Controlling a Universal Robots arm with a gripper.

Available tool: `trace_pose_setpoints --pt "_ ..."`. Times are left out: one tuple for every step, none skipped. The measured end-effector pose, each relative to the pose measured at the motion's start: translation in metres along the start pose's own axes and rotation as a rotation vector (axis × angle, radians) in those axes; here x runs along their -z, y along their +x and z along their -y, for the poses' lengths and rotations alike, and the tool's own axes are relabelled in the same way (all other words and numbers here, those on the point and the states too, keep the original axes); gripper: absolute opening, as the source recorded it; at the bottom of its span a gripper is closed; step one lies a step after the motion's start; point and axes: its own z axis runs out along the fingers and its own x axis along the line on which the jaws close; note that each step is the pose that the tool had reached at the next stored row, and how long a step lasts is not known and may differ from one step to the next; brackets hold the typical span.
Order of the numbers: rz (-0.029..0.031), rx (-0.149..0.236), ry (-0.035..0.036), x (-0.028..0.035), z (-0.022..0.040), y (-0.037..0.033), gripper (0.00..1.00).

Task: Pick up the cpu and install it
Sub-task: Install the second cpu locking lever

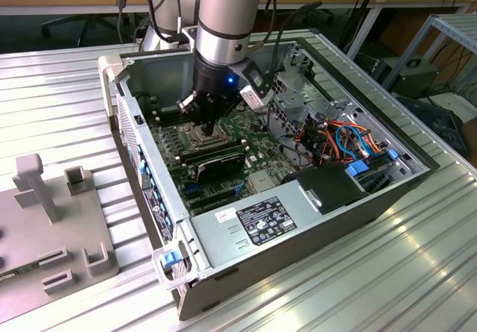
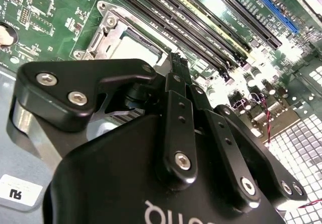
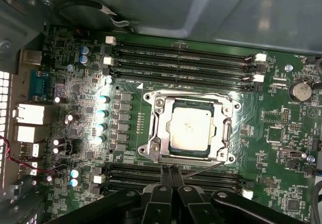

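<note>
— Two black fingers [image 3: 169, 176] pressed together, nothing between them; that's the gripper [image 3: 169, 169] from where I stand.

— And the cpu [image 3: 190, 127]?

— Seated in the socket frame [image 3: 158, 128], just past the fingertips. Its near edge hides behind the fingers in the second wrist view.

— Beyond it?

— Memory slots [image 3: 181, 63], then the case wall [image 3: 151, 5].

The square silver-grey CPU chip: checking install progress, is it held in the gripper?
No. In the first wrist view the CPU lies in the metal socket frame, gripper shut and empty beside it.
</note>
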Motion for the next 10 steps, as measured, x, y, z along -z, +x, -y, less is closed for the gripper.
trace_pose_setpoints --pt "0.0000 0.000 0.0000 0.0000 0.0000 0.0001 0.11" --pt "0.0000 0.000 0.0000 0.0000 0.0000 0.0002 0.11" --pt "0.0000 0.000 0.0000 0.0000 0.0000 0.0003 0.11" --pt "0.0002 0.000 -0.0001 -0.0001 0.0000 0.0006 0.11" --pt "0.0003 0.000 -0.0002 -0.0003 -0.0001 0.0014 0.11" --pt "0.0004 0.000 -0.0002 -0.0005 -0.0002 0.0024 0.11" --pt "0.0003 0.000 0.0000 -0.0008 -0.0003 0.0035 0.11" --pt "0.0002 0.000 0.0001 -0.0013 -0.0004 0.0053 0.11" --pt "0.0002 0.000 0.0001 -0.0020 -0.0005 0.0064 0.11" --pt "0.0002 0.000 0.0001 -0.0028 -0.0006 0.0074 0.11"
